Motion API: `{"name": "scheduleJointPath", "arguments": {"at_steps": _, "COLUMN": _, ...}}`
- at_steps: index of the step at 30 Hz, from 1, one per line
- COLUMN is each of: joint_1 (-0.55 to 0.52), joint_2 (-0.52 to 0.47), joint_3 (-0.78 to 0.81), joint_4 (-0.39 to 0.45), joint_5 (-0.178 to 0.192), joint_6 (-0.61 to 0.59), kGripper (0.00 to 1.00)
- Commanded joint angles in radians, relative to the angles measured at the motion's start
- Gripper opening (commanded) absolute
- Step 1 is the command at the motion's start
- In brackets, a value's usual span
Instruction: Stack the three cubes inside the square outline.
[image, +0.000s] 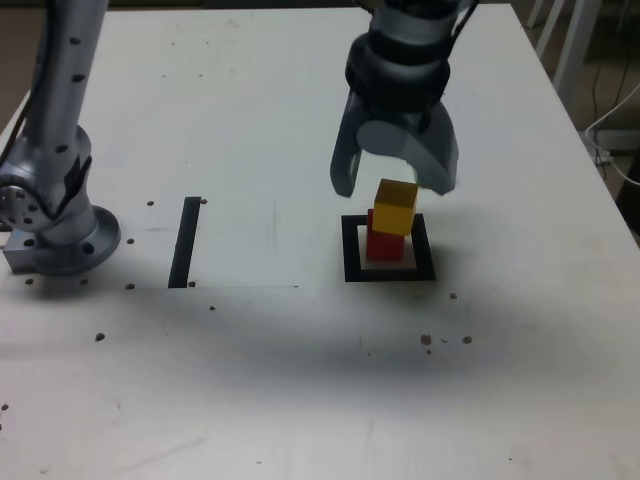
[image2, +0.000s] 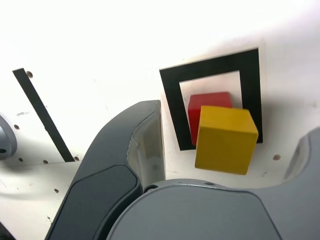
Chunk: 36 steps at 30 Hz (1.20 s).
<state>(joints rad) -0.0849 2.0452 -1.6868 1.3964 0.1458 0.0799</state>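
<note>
We are at the stacking step: the yellow cube (image: 395, 207) looks set on the red cube (image: 384, 246), which sits inside the square outline (image: 354, 272). The fingers (image: 348, 160) of the gripper (image: 395, 182) stand wide apart with nothing held between them; in the wrist view a gap shows on each side of the yellow cube. That cube lies beyond the fingers, close to their tips, and the red one is beneath it, further out past the tips, with the black frame around its base. The yellow cube sits off-centre on the red one, overhanging it and seeming a little tilted. We see no green cube in either view. Next, we judge, the fingers should back straight off without brushing the yellow cube, then fetch the green one; a sideways nudge could topple this pair.
</note>
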Motion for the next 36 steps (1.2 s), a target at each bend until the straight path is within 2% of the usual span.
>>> {"name": "scheduleJointPath", "arguments": {"at_steps": 1, "joint_1": 0.016, "joint_2": -0.006, "joint_3": -0.002, "joint_4": 0.002, "joint_5": 0.003, "joint_6": 0.006, "kGripper": 0.99}}
{"name": "scheduleJointPath", "arguments": {"at_steps": 11, "joint_1": 0.156, "joint_2": 0.038, "joint_3": -0.129, "joint_4": 0.007, "joint_5": 0.006, "joint_6": 0.101, "kGripper": 1.0}}
{"name": "scheduleJointPath", "arguments": {"at_steps": 20, "joint_1": 0.248, "joint_2": 0.147, "joint_3": -0.298, "joint_4": 0.036, "joint_5": -0.03, "joint_6": 0.168, "kGripper": 1.0}}
{"name": "scheduleJointPath", "arguments": {"at_steps": 27, "joint_1": 0.297, "joint_2": 0.203, "joint_3": -0.334, "joint_4": 0.041, "joint_5": -0.049, "joint_6": 0.185, "kGripper": 0.99}}
{"name": "scheduleJointPath", "arguments": {"at_steps": 36, "joint_1": 0.324, "joint_2": 0.25, "joint_3": -0.351, "joint_4": 0.045, "joint_5": -0.095, "joint_6": 0.208, "kGripper": 0.98}}
